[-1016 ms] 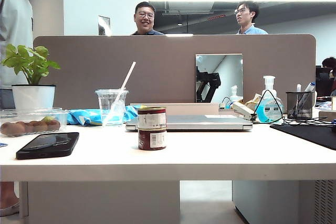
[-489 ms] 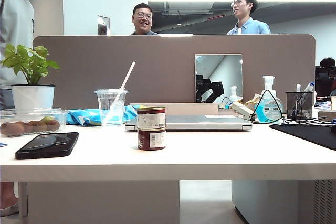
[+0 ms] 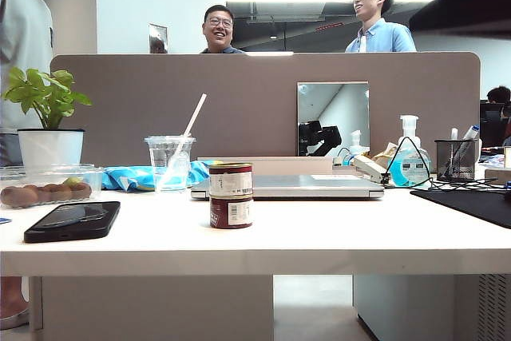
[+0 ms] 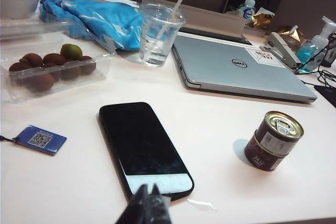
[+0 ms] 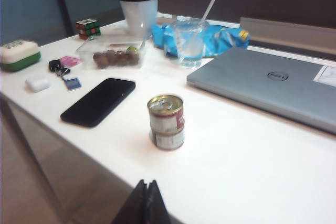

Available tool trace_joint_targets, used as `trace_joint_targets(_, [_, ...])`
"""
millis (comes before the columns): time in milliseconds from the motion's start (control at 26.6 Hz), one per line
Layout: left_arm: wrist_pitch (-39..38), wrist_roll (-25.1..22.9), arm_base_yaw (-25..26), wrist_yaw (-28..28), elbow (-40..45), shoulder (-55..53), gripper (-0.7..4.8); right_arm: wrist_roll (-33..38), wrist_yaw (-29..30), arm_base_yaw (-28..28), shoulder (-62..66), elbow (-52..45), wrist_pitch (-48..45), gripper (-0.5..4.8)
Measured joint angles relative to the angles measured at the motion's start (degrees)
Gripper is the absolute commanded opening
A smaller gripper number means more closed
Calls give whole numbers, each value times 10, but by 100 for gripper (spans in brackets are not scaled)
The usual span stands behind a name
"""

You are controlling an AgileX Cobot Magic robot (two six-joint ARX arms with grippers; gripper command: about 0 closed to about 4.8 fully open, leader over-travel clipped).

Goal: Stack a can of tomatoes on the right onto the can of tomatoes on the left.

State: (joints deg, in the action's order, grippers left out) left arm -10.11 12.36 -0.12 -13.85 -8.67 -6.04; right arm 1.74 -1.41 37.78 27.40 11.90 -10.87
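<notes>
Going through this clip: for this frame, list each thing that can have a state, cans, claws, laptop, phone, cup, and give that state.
Upper tomato can: stacked on the lower can, upright, sealed.
Lower tomato can: upright on the table.
Left claw: shut, empty, short of the phone's near end.
Right claw: shut, empty, off the table's near edge.
Laptop: lid closed.
Phone: screen dark, lying flat.
Plastic cup: upright, open, straw in, a little water.

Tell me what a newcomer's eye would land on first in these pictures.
First the two tomato cans, stacked one on the other at the middle of the white table, in front of the closed silver laptop. Next the black phone lying flat to their left. Both pincers, left and right, are shut and hang clear of the cans.
</notes>
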Motion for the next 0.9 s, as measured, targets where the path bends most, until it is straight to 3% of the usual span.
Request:
trace_joint_targets(376, [0,0,0,0,0,0,-2,-1,1,0,0,0,31,0])
trace_joint_targets(602, [-1,0,0,0,0,0,-2,-41,-26,3,-54,-1,63,0])
trace_joint_targets(904, [-2,0,0,-2,0,0,-2,-18,-39,-174,-187,-82,71,0])
